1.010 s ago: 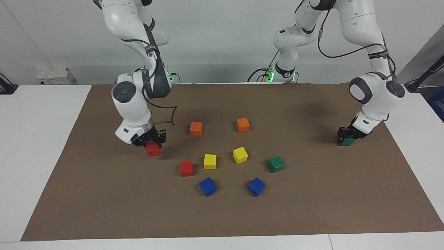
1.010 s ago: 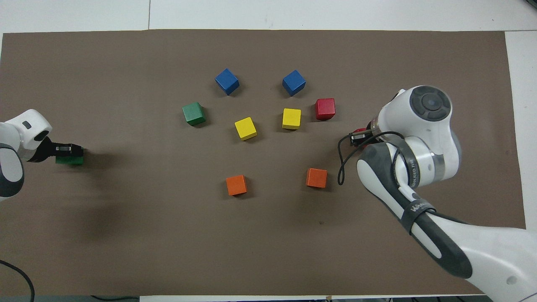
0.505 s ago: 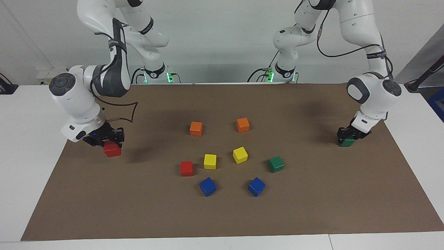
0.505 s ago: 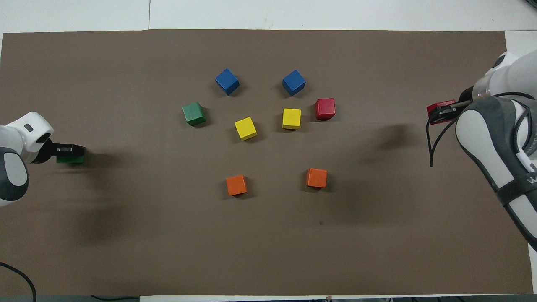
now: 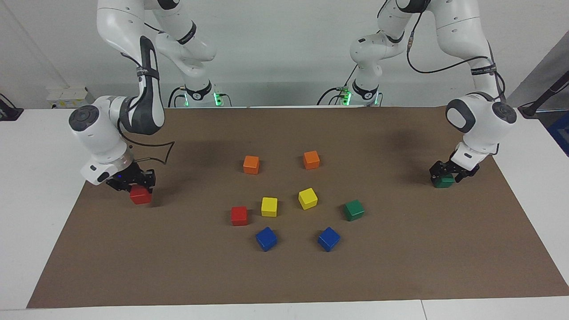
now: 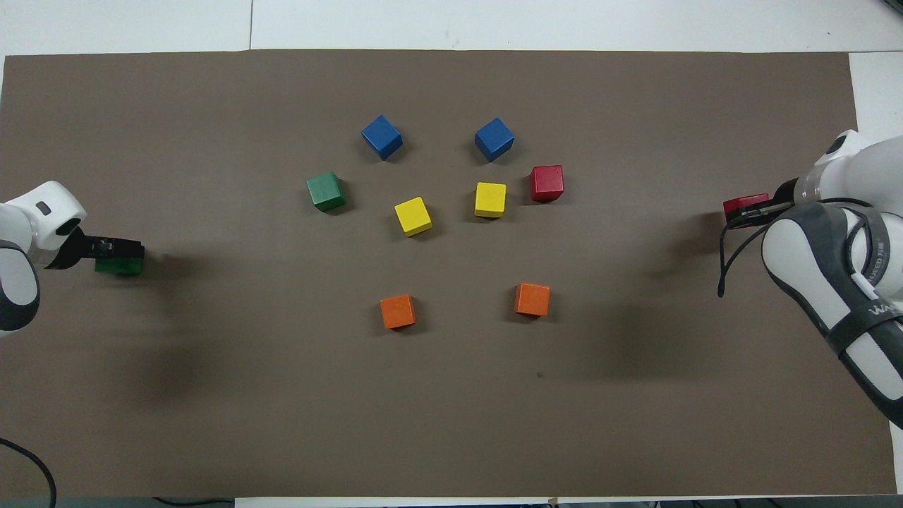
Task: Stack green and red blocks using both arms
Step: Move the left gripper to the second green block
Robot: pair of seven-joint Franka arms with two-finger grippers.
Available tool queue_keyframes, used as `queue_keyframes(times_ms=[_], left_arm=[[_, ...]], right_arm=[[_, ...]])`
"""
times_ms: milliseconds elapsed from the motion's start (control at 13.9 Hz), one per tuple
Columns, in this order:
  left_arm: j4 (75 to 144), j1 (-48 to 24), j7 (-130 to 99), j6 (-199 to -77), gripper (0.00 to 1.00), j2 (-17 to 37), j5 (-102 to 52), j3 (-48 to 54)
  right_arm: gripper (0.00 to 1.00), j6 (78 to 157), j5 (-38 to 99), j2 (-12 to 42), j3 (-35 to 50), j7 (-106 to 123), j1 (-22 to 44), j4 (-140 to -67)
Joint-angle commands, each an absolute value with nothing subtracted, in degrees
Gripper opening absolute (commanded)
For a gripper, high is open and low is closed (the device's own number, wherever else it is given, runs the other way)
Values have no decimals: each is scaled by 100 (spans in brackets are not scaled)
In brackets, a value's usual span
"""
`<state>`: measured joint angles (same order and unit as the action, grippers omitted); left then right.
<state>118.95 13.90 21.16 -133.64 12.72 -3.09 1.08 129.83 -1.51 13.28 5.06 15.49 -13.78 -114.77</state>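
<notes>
While the held red block (image 5: 141, 196) is clamped in the closed right gripper (image 5: 135, 184) at mid-height by the frame edge at the right arm's end, the second red block (image 5: 239, 215) is found inward of it, just off the frame's centre. At the left arm's frame edge the green block (image 5: 443, 182) is straddled by the left gripper (image 5: 449, 173), grip or release not discernible. The second green block (image 5: 354, 210) lies inward, nearer that arm.

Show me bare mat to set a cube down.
Bare: brown mat nearer the robots than the orange cubes, the strip farther than the blue cubes, and the gaps flanking the centre ring. Crowded: around the yellow cubes. At the mat's ends, left gripper at a green block, right gripper holding a red block.
</notes>
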Motion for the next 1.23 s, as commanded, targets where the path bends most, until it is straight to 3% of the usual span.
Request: queue_keyframes(times_ms=[0,216,505,793,1082,1154], left_arm=[[10850,1284,2162,-12072,100,1230,-299,132],[10039,653,1025,-11313,100,1292,-290,123],[9687,-446,-1032,-11277,100,1432,-299,123],[9238,-1150,-2493,-11224,100,1775,-316,123],[8738,-1590,-3347,-11355,100,2494,-229,123],[8710,-1643,-3497,-11521,100,2609,-133,123]], right_arm=[[0,13314,-167,1318,571,1661,-1468,-11654],[0,13500,-167,1415,571,1670,-1477,-11760],[0,13737,-167,1573,571,1714,-1494,-11760],[0,13746,-167,1591,571,1705,-1512,-11803],[0,13799,-167,1600,571,1679,-1547,-11891],[11,13799,-167,1600,571,1714,-1547,-11900]])
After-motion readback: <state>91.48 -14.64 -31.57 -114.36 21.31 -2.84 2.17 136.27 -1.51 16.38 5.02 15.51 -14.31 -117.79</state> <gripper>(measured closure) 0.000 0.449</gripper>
